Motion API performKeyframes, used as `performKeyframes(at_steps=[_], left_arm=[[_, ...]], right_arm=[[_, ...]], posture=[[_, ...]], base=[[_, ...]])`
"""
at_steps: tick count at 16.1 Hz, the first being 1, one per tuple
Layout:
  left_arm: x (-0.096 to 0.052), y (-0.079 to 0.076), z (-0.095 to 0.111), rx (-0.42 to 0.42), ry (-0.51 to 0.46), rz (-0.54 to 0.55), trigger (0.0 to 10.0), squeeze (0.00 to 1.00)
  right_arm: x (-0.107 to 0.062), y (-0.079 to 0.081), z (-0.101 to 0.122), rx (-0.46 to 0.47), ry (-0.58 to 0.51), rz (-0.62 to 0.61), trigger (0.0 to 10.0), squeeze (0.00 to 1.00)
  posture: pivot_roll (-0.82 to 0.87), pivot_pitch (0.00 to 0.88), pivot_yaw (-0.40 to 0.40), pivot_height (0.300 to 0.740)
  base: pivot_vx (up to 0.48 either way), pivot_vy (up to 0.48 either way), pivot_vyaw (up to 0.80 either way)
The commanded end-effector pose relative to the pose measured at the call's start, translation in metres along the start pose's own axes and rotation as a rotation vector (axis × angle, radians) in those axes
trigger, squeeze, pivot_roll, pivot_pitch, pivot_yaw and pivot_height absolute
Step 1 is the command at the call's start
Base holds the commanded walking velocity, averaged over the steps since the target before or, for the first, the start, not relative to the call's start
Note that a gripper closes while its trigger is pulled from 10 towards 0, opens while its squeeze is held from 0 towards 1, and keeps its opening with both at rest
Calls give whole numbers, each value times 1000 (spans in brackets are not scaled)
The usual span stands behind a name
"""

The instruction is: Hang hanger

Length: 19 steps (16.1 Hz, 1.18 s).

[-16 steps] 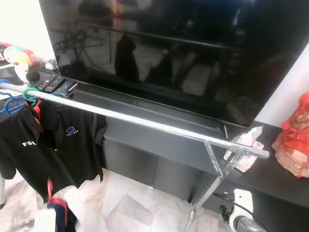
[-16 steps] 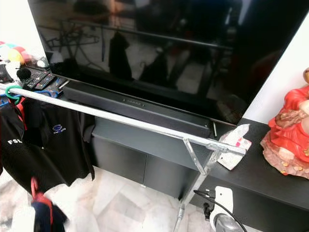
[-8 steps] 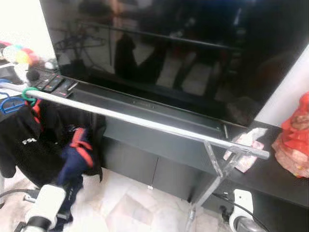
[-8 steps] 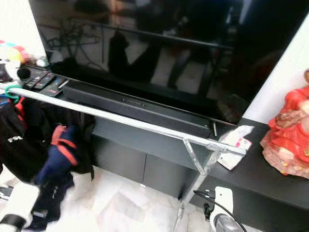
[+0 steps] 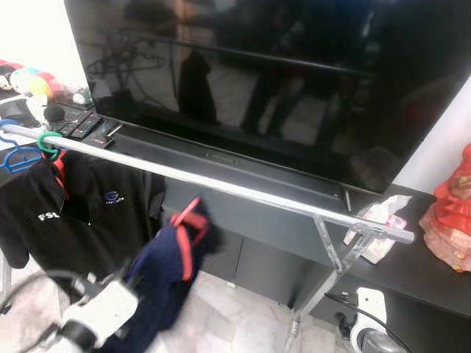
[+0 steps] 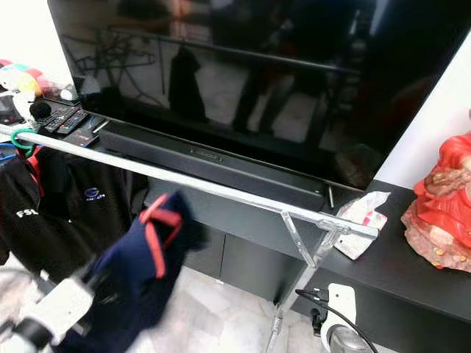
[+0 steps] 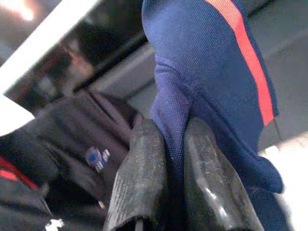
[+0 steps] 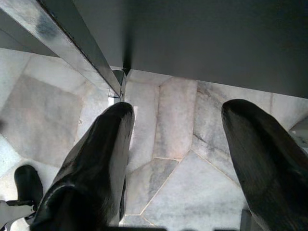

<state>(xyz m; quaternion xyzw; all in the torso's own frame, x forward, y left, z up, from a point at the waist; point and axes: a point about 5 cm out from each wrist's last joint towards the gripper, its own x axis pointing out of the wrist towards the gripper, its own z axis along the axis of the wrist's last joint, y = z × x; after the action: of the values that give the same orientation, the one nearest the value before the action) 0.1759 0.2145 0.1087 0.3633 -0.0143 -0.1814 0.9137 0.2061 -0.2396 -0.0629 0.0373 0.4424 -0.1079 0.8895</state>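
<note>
A navy garment with red trim [image 5: 171,261] hangs bunched just below the silver rail [image 5: 221,187] of a clothes rack. My left gripper [image 7: 174,126] is shut on a fold of it; no hanger can be made out inside the cloth. My left arm [image 5: 99,312] rises from the lower left. A black shirt hangs at the rail's left end from a green hook [image 5: 46,144], beside a blue hanger [image 5: 16,156]. My right gripper [image 8: 175,115] is open over the marble floor [image 8: 183,183], close to the rack's leg [image 8: 72,48].
A large dark TV [image 5: 280,73] and a soundbar [image 5: 221,158] sit on a black cabinet [image 5: 243,250] behind the rail. Remotes [image 5: 81,125] lie at the left. A red figurine [image 6: 441,198] and a tissue pack [image 5: 379,228] are at the right. A brace [image 5: 335,257] slants under the rail's right end.
My left arm has lifted the navy garment up and to the right, from near the floor to just under the rail. The black shirt has stayed in place.
</note>
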Motion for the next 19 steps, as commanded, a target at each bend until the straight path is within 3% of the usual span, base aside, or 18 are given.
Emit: performKeyframes(at_steps=[1, 5, 7, 11, 14, 19], left_arm=[[11, 13, 19, 39, -76, 50, 10000, 0], [26, 25, 24, 16, -73, 144, 10000, 0], [33, 23, 11, -46, 23, 175, 10000, 0], [41, 26, 1, -165, 84, 250, 10000, 0], [48, 29, -5, -210, 111, 268, 10000, 0], [71, 33, -4, -254, 90, 271, 10000, 0]], right_arm=[[0, -5, 1, -11, -6, -10, 10000, 0], [0, -4, 1, -8, -6, -9, 10000, 0], [0, -4, 1, -5, -4, -8, 10000, 0], [0, -4, 1, -3, -4, -5, 10000, 0], [0, -4, 2, -6, -5, -4, 10000, 0], [0, -4, 3, -5, -8, -4, 10000, 0]], posture=[[108, 0, -113, 716], [101, 0, -112, 716], [94, 0, -112, 716], [90, 0, -113, 716], [85, 0, -120, 716], [72, 0, -124, 716]], base=[[0, 0, 0], [0, 0, 0], [0, 0, 0], [0, 0, 0], [0, 0, 0], [0, 0, 0]])
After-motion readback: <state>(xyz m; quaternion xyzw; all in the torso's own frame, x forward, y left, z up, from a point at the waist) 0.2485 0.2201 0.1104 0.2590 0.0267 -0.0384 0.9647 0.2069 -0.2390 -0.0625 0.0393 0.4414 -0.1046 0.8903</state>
